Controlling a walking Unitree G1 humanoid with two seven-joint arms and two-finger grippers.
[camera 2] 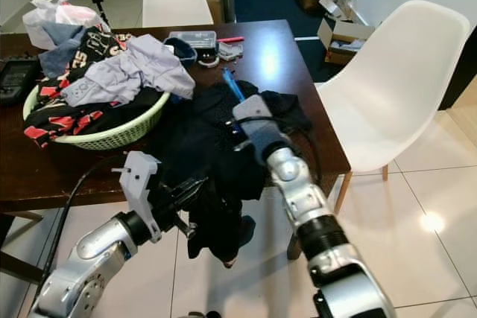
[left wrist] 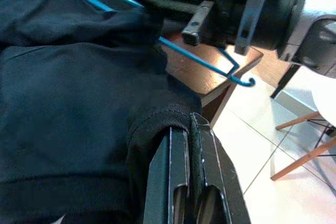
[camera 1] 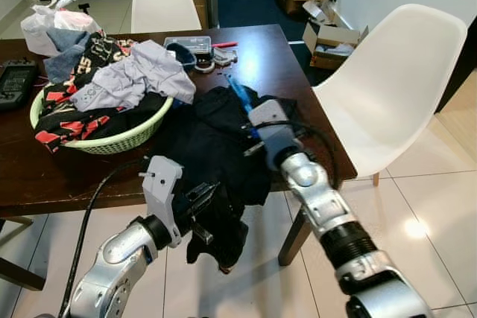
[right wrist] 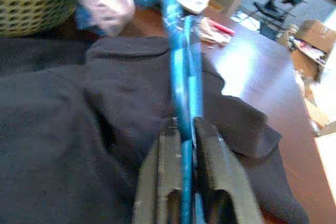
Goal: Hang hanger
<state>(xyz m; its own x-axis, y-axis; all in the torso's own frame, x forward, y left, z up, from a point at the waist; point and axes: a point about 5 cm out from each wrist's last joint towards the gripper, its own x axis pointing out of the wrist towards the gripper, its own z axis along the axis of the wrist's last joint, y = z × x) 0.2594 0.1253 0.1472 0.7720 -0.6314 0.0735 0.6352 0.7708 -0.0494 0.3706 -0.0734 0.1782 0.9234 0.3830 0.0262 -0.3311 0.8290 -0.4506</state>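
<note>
Blue hanger lies on the black garment spread over the worktop edge, clamped in my right hand. My left hand pinches the garment's hem below the edge. The green laundry basket crowds alongside. The left wrist view reveals the hanger's hook; my right gripper hides part of the frame.

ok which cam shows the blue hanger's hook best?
Left wrist view: the blue hanger ends in its curled hook, clear against the floor. Right wrist view has its shaft blurred, pinched in the right gripper. Eye views catch just a short blue piece above the black garment.
</note>
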